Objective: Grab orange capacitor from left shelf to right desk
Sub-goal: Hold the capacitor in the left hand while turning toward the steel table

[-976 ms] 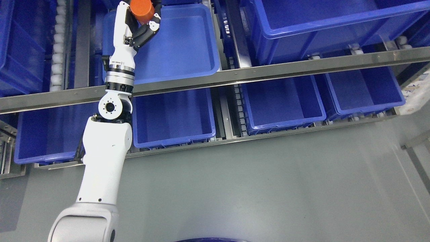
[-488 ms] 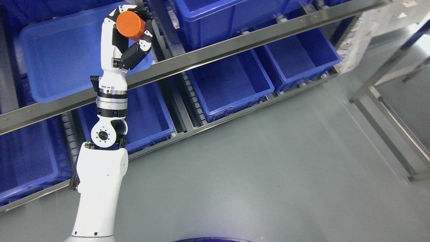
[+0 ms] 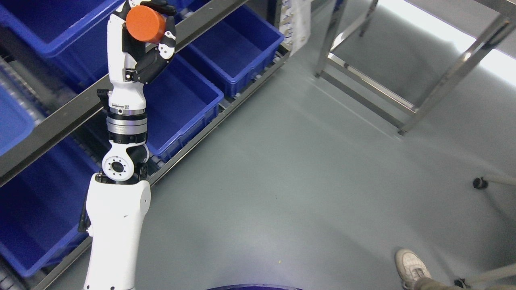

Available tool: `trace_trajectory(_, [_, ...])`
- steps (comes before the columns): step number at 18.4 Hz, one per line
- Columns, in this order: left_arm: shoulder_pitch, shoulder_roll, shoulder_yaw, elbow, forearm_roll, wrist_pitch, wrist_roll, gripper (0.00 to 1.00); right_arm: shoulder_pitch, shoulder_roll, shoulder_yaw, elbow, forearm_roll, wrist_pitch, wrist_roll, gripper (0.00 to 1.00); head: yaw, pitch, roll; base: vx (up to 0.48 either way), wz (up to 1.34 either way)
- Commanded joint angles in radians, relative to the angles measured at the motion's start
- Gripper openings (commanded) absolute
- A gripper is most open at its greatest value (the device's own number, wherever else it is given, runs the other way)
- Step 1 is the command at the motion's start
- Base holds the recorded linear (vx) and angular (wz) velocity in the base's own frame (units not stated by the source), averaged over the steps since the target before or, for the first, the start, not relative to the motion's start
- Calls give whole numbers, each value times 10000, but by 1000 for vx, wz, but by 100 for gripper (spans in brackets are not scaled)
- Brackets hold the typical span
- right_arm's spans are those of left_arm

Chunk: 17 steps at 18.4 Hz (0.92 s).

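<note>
The shelf [image 3: 52,121] with its steel rails and blue bins [image 3: 181,104] fills the left side of the room, and the left arm [image 3: 117,209] stands up in front of it, so the biggest risk I see is a clip: if the robot turns back toward the left with the arm this high and this close, the forearm or wrist could catch the front rail. Across the grey floor [image 3: 282,181] stands a bare metal frame [image 3: 403,100] (whether that belongs to the tabletop I cannot tell, since no top surface shows), and a person's shoe [image 3: 411,266] sits at the lower right, so a wide swing of the base that way could bring the robot too near someone. Smaller, but the likeliest trouble to my eye: the left robot hand [image 3: 145,44] is curled around the orange capacitor [image 3: 145,24], holding it up in the air in front of the upper bins, with a good part of the round body and its flat end sticking out beyond the fingers [image 3: 165,38]. A smooth cylinder held like that could slide or twist loose on a jolt and drop to the floor or into a bin. The right arm is out of view.
</note>
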State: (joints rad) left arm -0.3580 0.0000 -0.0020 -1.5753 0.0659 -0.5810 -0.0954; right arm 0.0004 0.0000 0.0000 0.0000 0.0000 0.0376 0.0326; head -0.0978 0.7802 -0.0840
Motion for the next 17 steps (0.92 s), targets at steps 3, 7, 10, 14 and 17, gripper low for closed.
trace_trajectory(3, [52, 174, -791, -752, 1, 12, 3, 2, 134, -174, -107, -338, 0, -8, -4, 100, 0, 0, 0, 106, -712])
trace_trajectory(7, [52, 174, -1451, -752, 1, -3, 18, 2, 134, -174, -107, -338, 0, -8, -4, 100, 0, 0, 0, 156, -590])
trace_trajectory(10, [52, 174, -1804, -752, 1, -3, 33, 2, 134, -174, -107, -338, 0, -8, -4, 100, 0, 0, 0, 194, -484])
trace_trajectory(14, [36, 174, -1866, -752, 1, -3, 49, 2, 134, -174, -107, -338, 0, -8, -4, 100, 0, 0, 0, 266, -400])
trace_trajectory(17, [21, 174, -1897, -752, 1, 27, 49, 2, 134, -174, -107, -338, 0, -8, -4, 100, 0, 0, 0, 330, -280])
